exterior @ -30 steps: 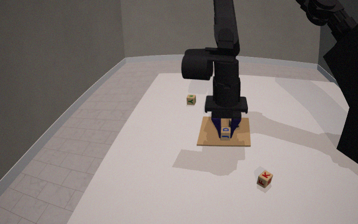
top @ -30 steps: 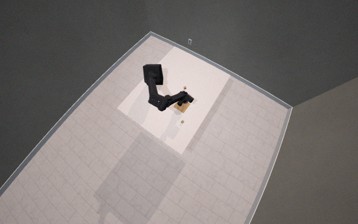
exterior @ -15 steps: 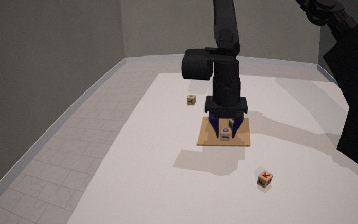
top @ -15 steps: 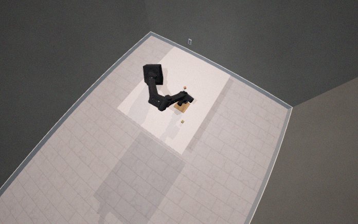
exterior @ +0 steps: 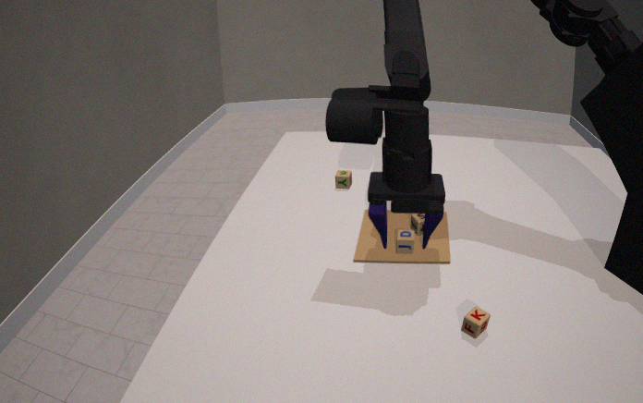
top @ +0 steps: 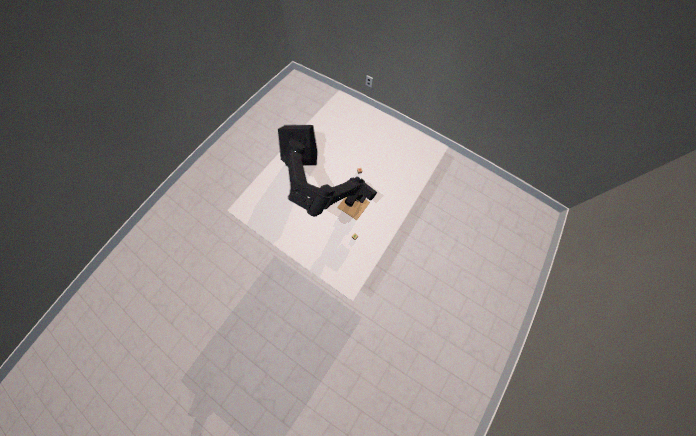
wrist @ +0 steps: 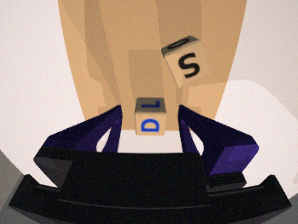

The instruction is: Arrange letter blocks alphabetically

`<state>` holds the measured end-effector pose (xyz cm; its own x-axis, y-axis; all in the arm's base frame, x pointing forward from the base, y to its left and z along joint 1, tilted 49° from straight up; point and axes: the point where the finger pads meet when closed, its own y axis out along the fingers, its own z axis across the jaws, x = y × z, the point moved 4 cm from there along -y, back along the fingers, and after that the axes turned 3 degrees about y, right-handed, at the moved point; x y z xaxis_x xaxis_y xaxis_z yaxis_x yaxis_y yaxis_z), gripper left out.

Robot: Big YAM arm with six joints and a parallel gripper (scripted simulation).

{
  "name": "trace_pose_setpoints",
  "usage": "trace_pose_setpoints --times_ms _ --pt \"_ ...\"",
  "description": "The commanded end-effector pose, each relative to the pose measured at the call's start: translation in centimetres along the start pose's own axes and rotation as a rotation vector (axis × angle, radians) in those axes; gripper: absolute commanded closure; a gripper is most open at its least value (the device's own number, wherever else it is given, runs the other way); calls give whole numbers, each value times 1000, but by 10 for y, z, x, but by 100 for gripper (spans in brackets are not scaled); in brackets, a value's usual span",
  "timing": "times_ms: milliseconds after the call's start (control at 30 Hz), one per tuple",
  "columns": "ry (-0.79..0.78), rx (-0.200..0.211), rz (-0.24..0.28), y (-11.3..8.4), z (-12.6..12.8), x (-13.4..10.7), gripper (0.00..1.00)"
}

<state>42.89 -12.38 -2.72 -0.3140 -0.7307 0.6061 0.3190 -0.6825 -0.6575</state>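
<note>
The D block [exterior: 405,240] [wrist: 150,122] sits flat on the wooden mat [top: 354,211] [exterior: 370,251] [wrist: 102,30], near the mat's six o'clock edge as we see it in the exterior view. Its D faces up, and a blue J shows on the side towards us. Around it we see our claw [top: 350,201] [exterior: 405,247] [wrist: 150,110] a bit over half open, with one finger at nine o'clock and the other at three, both clear of the block; we have hold of nothing.

Just beyond, at about one o'clock, the S block [exterior: 418,223] [wrist: 186,62] rests on the mat, turned at an angle to the D block, its S upward in our wrist view.

Further out on the white bench [top: 400,138] [exterior: 285,308] [wrist: 25,65], well apart from the mat, we see the green-lettered block [top: 354,236] [exterior: 343,179] between ten and eleven o'clock, with a Y on its near side. The red-lettered block [top: 359,170] [exterior: 476,322] lies off the mat between four and five, K on top.
</note>
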Motion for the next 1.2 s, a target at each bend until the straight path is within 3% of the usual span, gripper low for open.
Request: trace_pose_setpoints --times_ms 0,467,633,900,1167 --pt "-5 -6 -4 6 -1 1 43" --pt "-11 -10 0 3 -2 -2 43" --pt "0 20 8 -13 6 -4 43" --pt "14 7 -3 -13 4 4 43" --pt "-3 17 6 -30 4 -4 43"
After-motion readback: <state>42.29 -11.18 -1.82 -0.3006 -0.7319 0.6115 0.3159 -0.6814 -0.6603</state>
